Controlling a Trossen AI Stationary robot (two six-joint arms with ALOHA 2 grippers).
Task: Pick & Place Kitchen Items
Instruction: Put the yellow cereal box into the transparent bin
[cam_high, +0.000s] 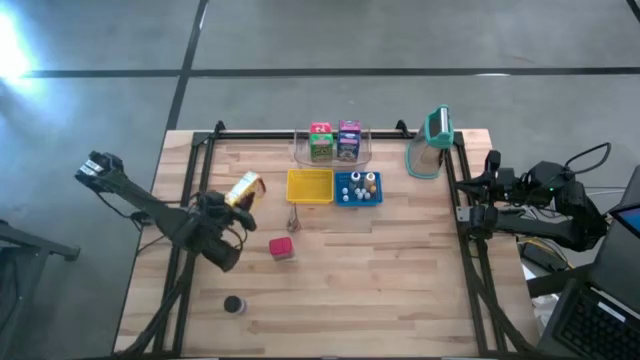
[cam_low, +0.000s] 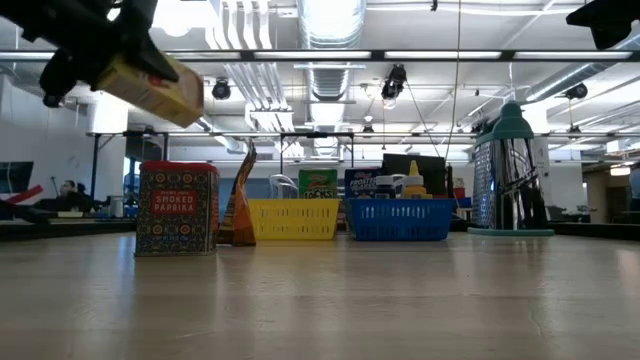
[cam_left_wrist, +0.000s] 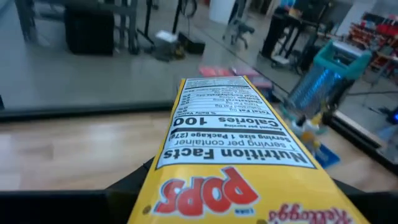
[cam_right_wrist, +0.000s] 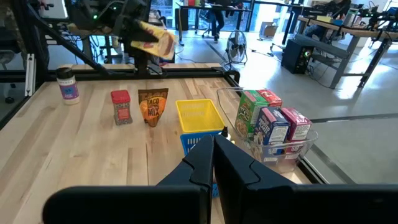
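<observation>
The left hand (cam_high: 232, 203) is clenched on a yellow cereal carton (cam_high: 243, 188), holding it tilted in the air above the left part of the tabletop (cam_high: 380, 270). In the left wrist view the carton (cam_left_wrist: 230, 168) fills most of the picture, its nutrition panel facing the camera.

Below and just beside the raised carton stands a red paprika tin (cam_high: 282, 248), and near it, toward the baskets, an orange seasoning packet (cam_high: 293, 219) stands upright. A small spice jar (cam_high: 234, 304) with a dark lid sits well apart, near the front left edge.

Along the far side, a yellow basket (cam_high: 310, 186) and a blue basket (cam_high: 358, 188) stand touching side by side. The blue one holds several small bottles and white pieces, too small to tell apart. Behind them a clear tray (cam_high: 334, 152) holds a green carton (cam_high: 321, 142) and a purple carton (cam_high: 349, 140); the right wrist view shows a red one and a pink one (cam_right_wrist: 296, 127) with them. A metal grater with a teal handle (cam_high: 432, 140) stands at the far right corner.

The right hand (cam_right_wrist: 214, 152) waits at the right edge of the tabletop, its fingers apparently pressed together with nothing between them.
</observation>
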